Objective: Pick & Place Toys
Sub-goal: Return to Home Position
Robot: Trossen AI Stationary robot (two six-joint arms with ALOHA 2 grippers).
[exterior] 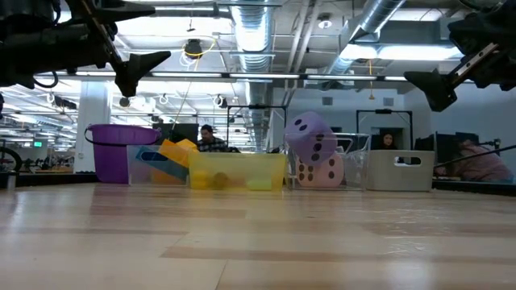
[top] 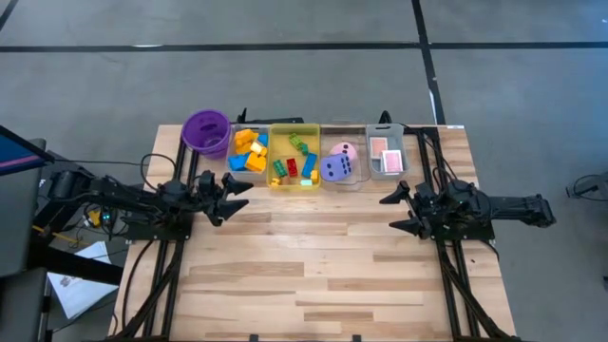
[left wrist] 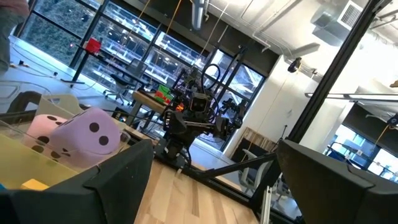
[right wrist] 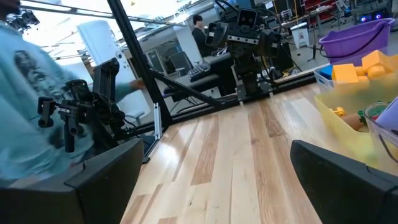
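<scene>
The left end effector [top: 241, 195] hangs toward the tabletop's left edge and the right end effector [top: 389, 213] toward its right edge. Both are empty, with fingers spread. The purple die [top: 333, 169] and pink die [top: 344, 150] lie in a clear bin [top: 359, 142] at the far edge, between the plastic bricks [top: 249, 152] and the playing cards [top: 385, 155]. The purple die rides high on the pink one, so an arm swinging wide could clip the bin and tip it out.

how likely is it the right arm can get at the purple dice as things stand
Probably yes: the purple dice sits uncovered in an open-topped bin, and the right claw, open, has only bare table before it.
</scene>
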